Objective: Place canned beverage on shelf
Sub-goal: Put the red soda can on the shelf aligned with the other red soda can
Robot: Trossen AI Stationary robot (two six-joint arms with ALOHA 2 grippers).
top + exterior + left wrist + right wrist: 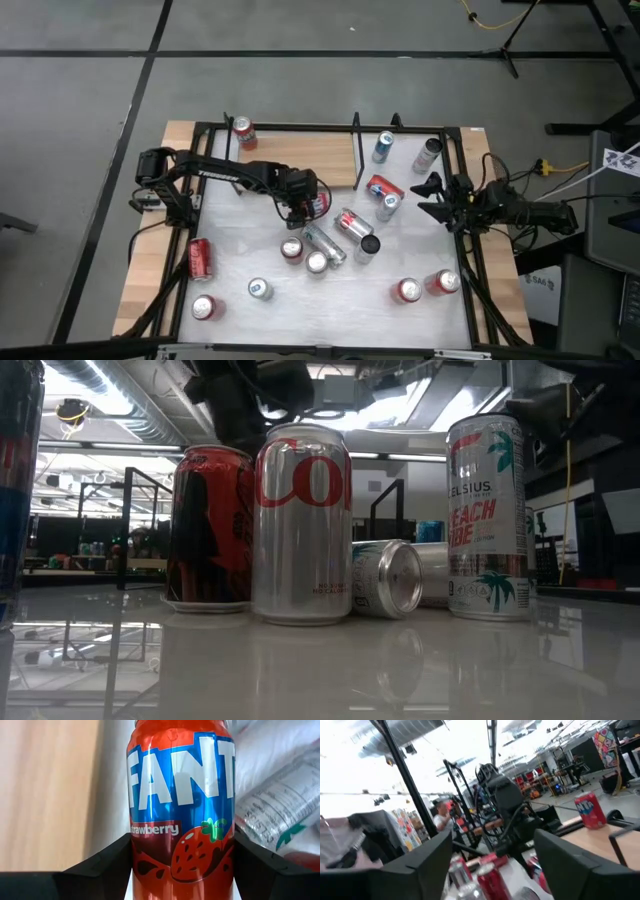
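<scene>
One red strawberry Fanta can lies on its side between the left pincer's two dark fingers, gripped at its lower sides, probably so it travels level to the shelf just beside it. That wooden shelf carries one red can at its far left corner. The right pincer waits at the tabletop's right edge, fingers spread, empty.
</scene>
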